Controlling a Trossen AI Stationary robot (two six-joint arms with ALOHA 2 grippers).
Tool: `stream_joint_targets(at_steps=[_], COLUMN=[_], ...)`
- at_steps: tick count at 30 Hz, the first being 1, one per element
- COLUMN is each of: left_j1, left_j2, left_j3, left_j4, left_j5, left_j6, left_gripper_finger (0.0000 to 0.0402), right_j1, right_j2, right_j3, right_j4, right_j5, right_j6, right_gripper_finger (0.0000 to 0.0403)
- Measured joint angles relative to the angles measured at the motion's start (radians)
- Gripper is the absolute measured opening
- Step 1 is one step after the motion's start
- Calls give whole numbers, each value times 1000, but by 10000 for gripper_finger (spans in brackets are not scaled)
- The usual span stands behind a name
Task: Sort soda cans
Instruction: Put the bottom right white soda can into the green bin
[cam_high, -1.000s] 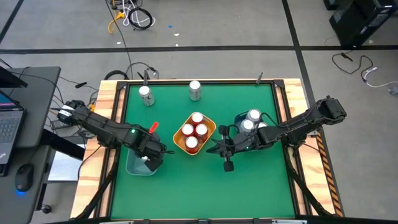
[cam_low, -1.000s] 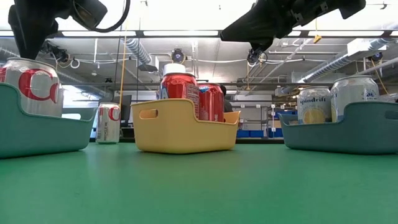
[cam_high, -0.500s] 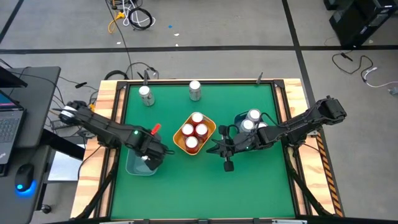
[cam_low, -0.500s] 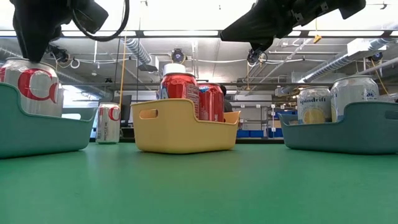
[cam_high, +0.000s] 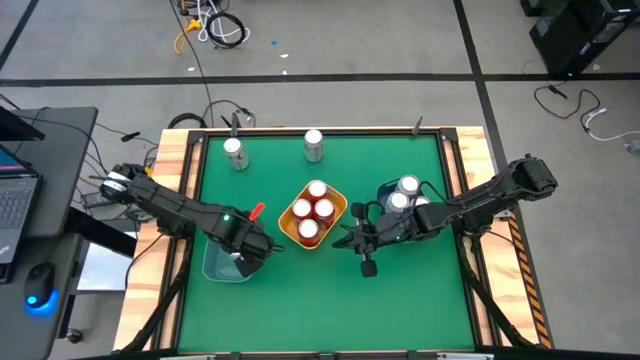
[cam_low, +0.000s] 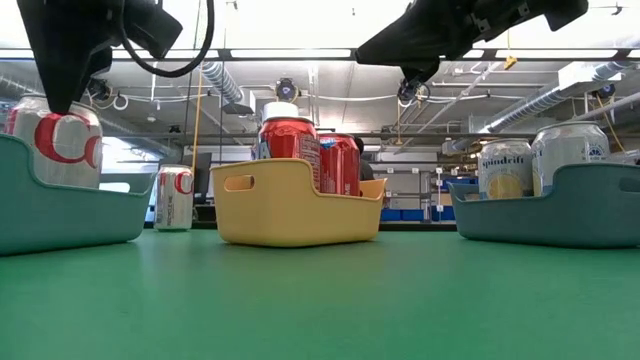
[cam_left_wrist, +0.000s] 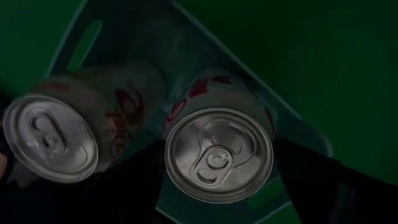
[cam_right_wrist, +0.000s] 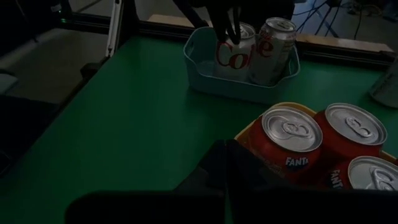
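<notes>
The left pincer (cam_high: 247, 258) is standing over the translucent blue-grey bin (cam_high: 215, 268) at the left front of the desk (cam_high: 300, 310), its fingers spread wide around a silver-grey can with red lettering (cam_left_wrist: 217, 152) that is sitting upright in the bin beside a second silver-grey can (cam_left_wrist: 62, 134). Compared with a second ago, the arm has been edging further over the bin, and in the low view the can (cam_low: 60, 145) is now looking slightly shifted and tilted under the dark fingers. I judge this to be a grasp in progress: the can is resting in its bin and the wide fingers are only bracketing it.

The right pincer (cam_high: 365, 262) is hanging shut and empty above the desk between the yellow bin (cam_high: 338, 215) of red cans (cam_high: 312, 210) and the right-hand bin (cam_high: 385, 190). Two loose cans (cam_high: 236, 153) (cam_high: 313, 144) are waiting at the far edge
</notes>
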Motion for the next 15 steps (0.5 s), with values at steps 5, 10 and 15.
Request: stream_joint_targets(at_steps=[5, 10, 15], left_j1=[0, -2, -3], left_j2=[-3, -10, -8], left_j3=[0, 9, 29], left_j4=[-11, -40, -101], left_j5=[3, 24, 26], left_j6=[15, 27, 30], left_gripper_finger=[279, 245, 241], right_j1=[0, 0, 0], right_j2=[0, 0, 0], right_j3=[0, 0, 0], right_j4=[0, 0, 5], right_j5=[0, 0, 0], right_j6=[0, 0, 0], right_gripper_finger=[0, 0, 0])
